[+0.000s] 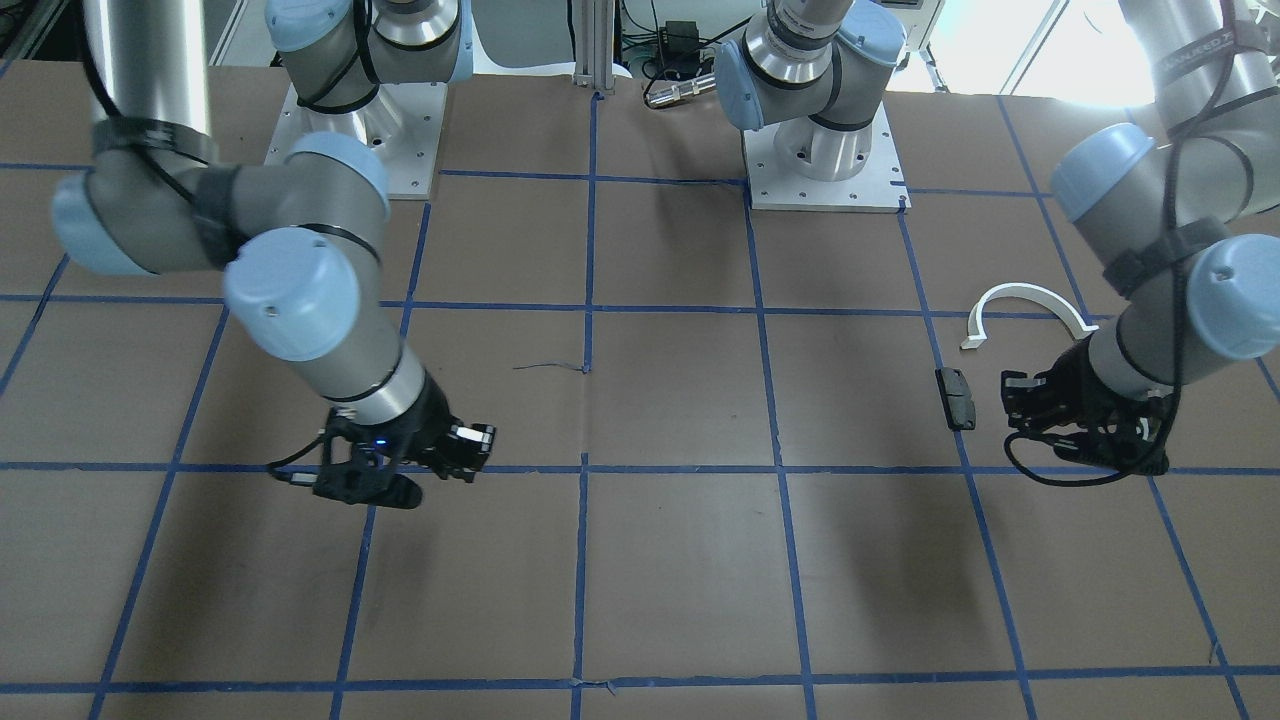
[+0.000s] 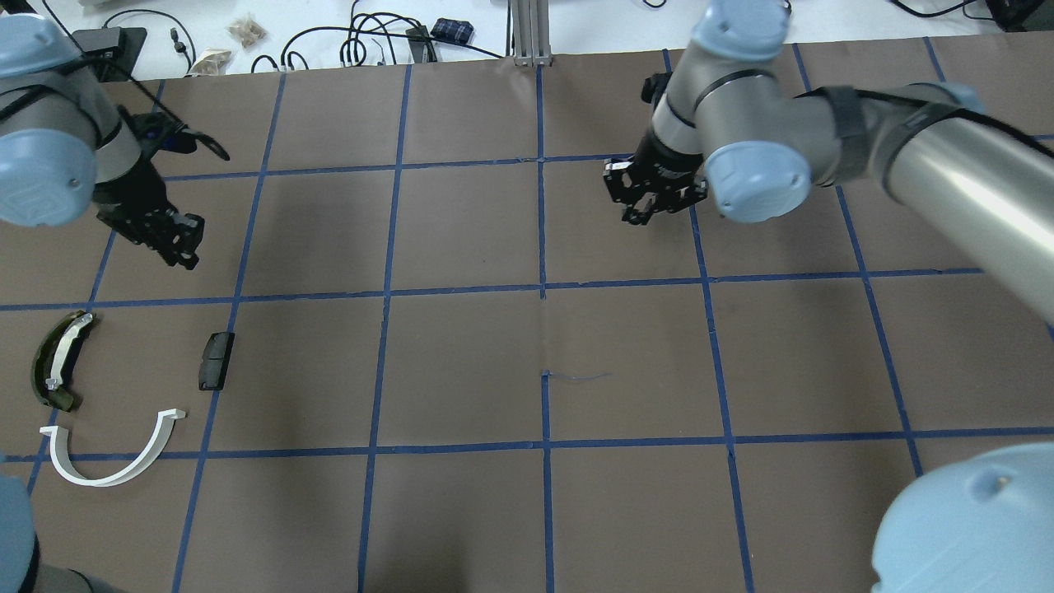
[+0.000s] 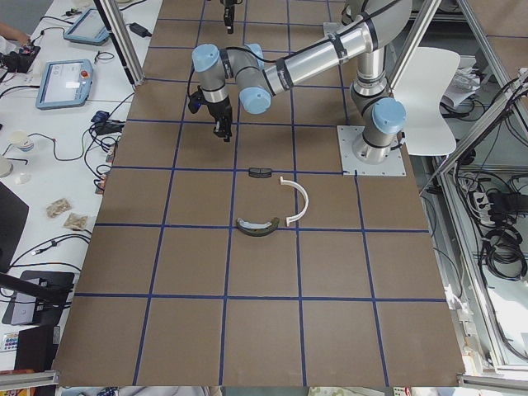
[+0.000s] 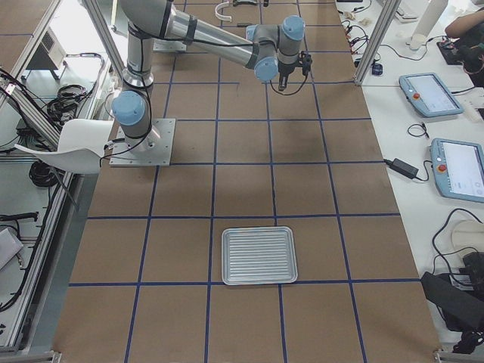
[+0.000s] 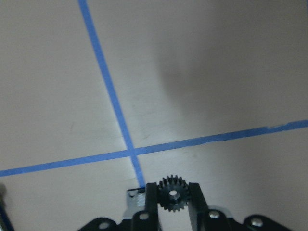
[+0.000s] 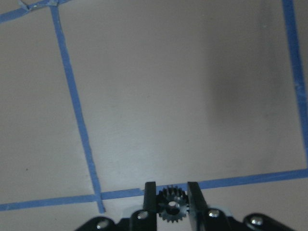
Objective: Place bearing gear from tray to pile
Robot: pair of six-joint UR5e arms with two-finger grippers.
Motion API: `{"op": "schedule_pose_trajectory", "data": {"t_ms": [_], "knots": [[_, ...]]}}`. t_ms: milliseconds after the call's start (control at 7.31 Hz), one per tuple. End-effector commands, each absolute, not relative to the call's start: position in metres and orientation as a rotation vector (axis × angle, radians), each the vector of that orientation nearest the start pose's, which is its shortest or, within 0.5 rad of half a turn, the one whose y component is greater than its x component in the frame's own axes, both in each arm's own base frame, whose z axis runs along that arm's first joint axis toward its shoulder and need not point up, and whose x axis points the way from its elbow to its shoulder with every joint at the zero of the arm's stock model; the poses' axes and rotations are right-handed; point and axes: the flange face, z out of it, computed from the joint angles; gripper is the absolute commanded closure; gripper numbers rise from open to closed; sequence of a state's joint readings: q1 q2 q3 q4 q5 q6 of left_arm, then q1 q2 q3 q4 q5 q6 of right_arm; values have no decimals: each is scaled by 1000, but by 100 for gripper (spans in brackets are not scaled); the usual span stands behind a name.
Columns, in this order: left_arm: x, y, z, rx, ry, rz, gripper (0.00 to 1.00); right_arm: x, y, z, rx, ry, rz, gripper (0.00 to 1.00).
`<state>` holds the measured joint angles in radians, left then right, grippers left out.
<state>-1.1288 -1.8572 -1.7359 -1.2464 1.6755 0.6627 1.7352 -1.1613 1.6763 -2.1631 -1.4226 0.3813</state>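
My left gripper (image 2: 177, 239) is shut on a small black bearing gear (image 5: 173, 193), which sits between its fingertips above the brown table. It hovers just beyond the pile: a white half-ring arc (image 2: 111, 453), a dark olive curved piece with a white strip (image 2: 58, 362) and a small black block (image 2: 216, 360). In the front-facing view the left gripper (image 1: 1020, 400) is beside the black block (image 1: 956, 397). My right gripper (image 2: 646, 202) is shut on a second black gear (image 6: 172, 204) over the table's far middle.
A ribbed metal tray (image 4: 258, 255) lies at the table's right end and looks empty. Blue tape lines (image 2: 542, 288) grid the brown surface. Cables and small bags (image 2: 247, 33) lie past the far edge.
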Motion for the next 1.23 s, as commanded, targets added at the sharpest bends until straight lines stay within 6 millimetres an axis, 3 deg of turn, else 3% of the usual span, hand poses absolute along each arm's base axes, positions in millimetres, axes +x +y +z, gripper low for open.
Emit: {"op": "schedule_pose_trajectory", "data": {"t_ms": [0,274,410,547,684,821,958,1094], "knots": [[215,-506,247,340,3155,224,100,343,-547,217,424,3036,-99,70],[247,-493,216,311,3174,242,100,349,-545,204,352,3048,-68,40],[247,-490,210,322,3181,257,41,353,-544,197,337,3057,-73,18],[248,-492,211,341,3178,250,21,352,-547,198,331,3062,-77,0],[244,-498,222,333,3164,225,20,346,-553,207,337,3058,-86,0],[218,-532,262,400,3117,117,19,337,-564,221,358,3044,-117,0],[155,-570,315,540,3097,108,19,325,-574,242,394,3057,-81,0],[95,-601,344,489,3110,149,19,313,-583,284,382,3070,-49,0]]}}
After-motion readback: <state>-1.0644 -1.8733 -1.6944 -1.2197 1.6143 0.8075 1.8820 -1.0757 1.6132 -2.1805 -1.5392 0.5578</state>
